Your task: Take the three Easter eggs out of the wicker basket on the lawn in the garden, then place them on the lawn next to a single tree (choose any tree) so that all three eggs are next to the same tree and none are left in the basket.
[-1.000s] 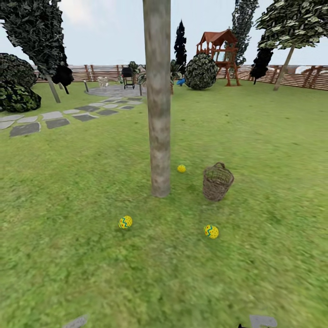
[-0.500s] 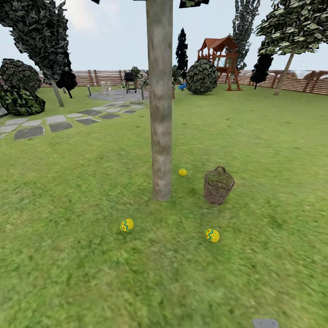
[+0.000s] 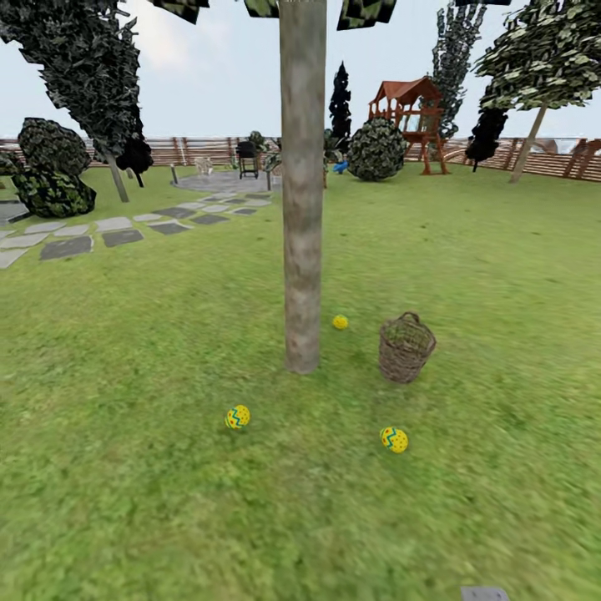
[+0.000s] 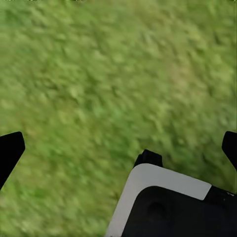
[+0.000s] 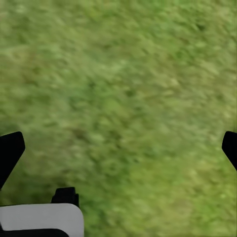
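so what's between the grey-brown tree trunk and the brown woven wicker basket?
In the head view, one small yellow egg lies on the grass between trunk and basket, slightly behind.

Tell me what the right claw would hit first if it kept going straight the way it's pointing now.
Probably just the lawn. The right claw points at bare grass, fingertips wide apart with nothing between them; no egg or basket lies in that line, though how far off the grass is cannot be told.

Finger tips: black, blunt, at both wrist views' edges [image 4: 10, 150].
Body panel: white rounded shell around a black inset [image 4: 163, 207].
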`<state>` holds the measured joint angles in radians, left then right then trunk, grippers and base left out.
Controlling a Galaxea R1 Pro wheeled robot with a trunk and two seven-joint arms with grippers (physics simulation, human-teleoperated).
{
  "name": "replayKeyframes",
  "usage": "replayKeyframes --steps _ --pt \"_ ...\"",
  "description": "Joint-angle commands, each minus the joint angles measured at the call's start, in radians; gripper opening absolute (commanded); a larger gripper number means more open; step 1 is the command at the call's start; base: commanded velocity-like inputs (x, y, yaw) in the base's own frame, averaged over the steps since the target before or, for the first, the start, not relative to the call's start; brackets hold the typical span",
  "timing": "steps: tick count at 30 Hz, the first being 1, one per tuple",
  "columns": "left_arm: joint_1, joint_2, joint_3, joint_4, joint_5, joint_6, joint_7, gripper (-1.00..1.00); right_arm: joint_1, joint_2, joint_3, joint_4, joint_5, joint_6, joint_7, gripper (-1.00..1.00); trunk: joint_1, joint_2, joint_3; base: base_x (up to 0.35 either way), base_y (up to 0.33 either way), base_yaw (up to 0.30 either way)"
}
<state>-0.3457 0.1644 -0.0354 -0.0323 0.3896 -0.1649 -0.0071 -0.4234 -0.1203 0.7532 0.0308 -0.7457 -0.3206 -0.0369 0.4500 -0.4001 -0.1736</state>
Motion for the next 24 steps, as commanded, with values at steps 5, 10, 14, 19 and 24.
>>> replayKeyframes --steps 5,10,14,19,24 --pt "0.000 0.000 0.000 0.000 0.000 0.000 0.000 1.00 0.000 0.001 0.000 0.000 0.000 0.000 0.000 1.00 0.000 0.000 0.008 0.000 0.000 0.075" --pt "0.000 -0.001 0.001 0.000 0.000 -0.001 0.000 1.00 0.000 0.001 0.000 0.000 0.000 0.000 0.000 1.00 0.000 0.000 0.016 0.000 0.000 0.073" --pt "0.000 -0.006 0.002 0.000 0.002 0.001 0.000 1.00 0.000 0.001 0.000 0.000 0.000 0.000 -0.001 1.00 0.000 0.000 0.023 0.000 0.000 0.051" --pt "0.000 -0.009 0.002 0.001 0.003 0.002 -0.001 1.00 0.000 0.001 -0.003 0.000 0.000 0.000 -0.004 1.00 0.000 0.000 0.026 0.000 0.000 0.008" --pt "0.004 -0.011 0.002 0.002 0.004 0.006 -0.001 1.00 0.000 0.001 -0.002 0.001 0.002 0.001 -0.007 1.00 0.000 0.000 0.026 0.000 0.000 0.000"
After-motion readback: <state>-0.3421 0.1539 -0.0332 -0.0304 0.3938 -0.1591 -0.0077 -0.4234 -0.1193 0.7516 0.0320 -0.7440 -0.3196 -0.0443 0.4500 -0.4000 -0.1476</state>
